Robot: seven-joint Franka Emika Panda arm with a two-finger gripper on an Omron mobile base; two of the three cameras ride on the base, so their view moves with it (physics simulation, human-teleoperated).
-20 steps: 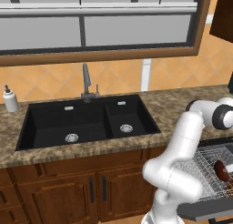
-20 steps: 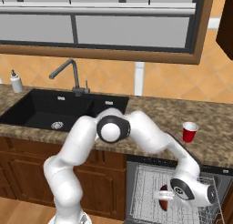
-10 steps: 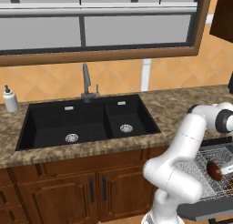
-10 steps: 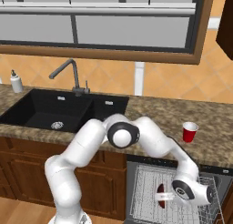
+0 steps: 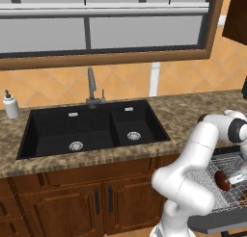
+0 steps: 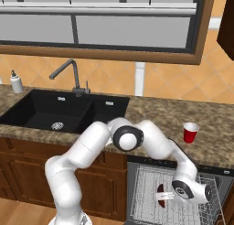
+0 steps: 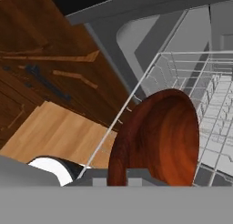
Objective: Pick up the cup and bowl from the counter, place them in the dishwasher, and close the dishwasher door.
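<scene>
Bowl (image 7: pixel 157 139) first: the glossy red-brown bowl stands on edge in the gripper (image 6: pixel 163 196), its hollow face turned toward the hand camera, and it sits low over the silvery wire rack (image 6: pixel 148 192) of the dishwasher (image 6: pixel 219 183). From the right base camera it shows as a dark sliver (image 6: pixel 159 189) just above the mesh, beside the white hand; from the left base camera it is a dark oval (image 5: pixel 222 179) against the rack's wires (image 5: pixel 231 192). The fingers are pinched nearly together on the bowl's rim. Whether the bowl's lower edge already touches the wires is hard to say, since the hand view hides that part.

The dishwasher door (image 5: pixel 217 221) lies folded down, a flat grey panel under the pulled-out rack, next to the brown wooden cabinets (image 5: pixel 101 202).

Up on the counter (image 6: pixel 155 112), the small red cup (image 6: pixel 190 132) stands upright to the right of the black double sink (image 6: pixel 64 112), well apart from the bowl and the rack below. Behind the sink rises a dark faucet (image 6: pixel 68 75). A white soap bottle (image 5: pixel 11 105) stands at the counter's far left end, against the tan tiled wall (image 5: pixel 48 89), beneath the wide window (image 5: pixel 106 29).
</scene>
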